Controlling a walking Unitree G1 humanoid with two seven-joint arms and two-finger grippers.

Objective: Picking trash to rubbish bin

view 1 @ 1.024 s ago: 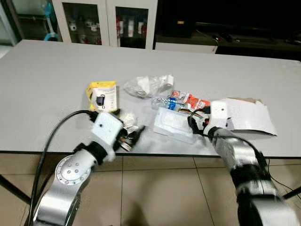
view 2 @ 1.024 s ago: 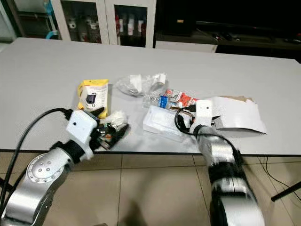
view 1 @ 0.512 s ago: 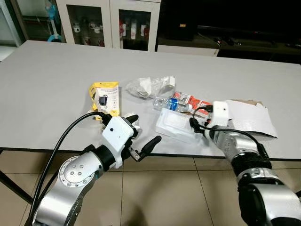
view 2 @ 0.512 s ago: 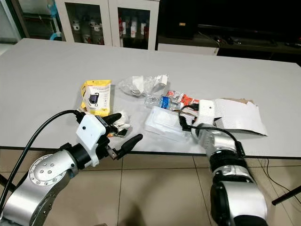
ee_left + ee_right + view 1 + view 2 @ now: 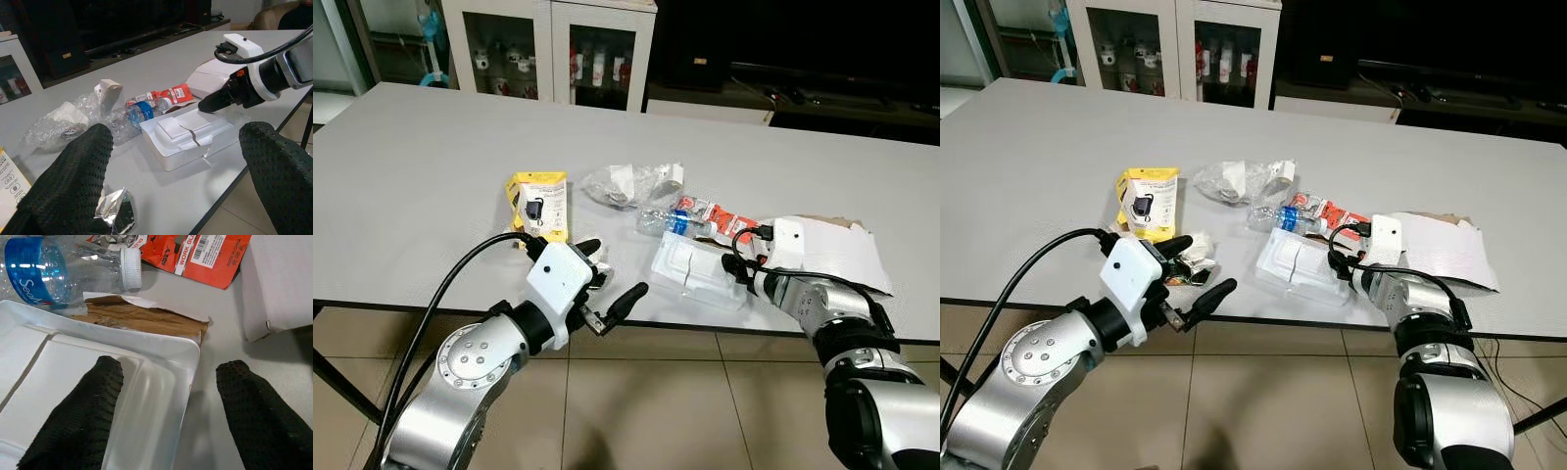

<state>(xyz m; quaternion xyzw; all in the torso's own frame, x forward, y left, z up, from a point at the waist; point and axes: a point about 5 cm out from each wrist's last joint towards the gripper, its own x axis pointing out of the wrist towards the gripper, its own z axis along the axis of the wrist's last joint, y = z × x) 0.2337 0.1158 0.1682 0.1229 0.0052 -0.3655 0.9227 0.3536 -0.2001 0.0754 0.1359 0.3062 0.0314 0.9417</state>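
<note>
At the table's near edge, the right gripper (image 5: 166,411), fingers spread and empty, straddles the white foam tray's (image 5: 1298,264) corner. Left gripper (image 5: 1197,276) gapes near crumpled foil (image 5: 113,213). Probably closing on the tray comes next.

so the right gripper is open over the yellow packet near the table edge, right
Not quite: the right gripper is open over the white tray, not the yellow packet. The right wrist view shows one finger above the tray's corner and the other beside its edge.
</note>
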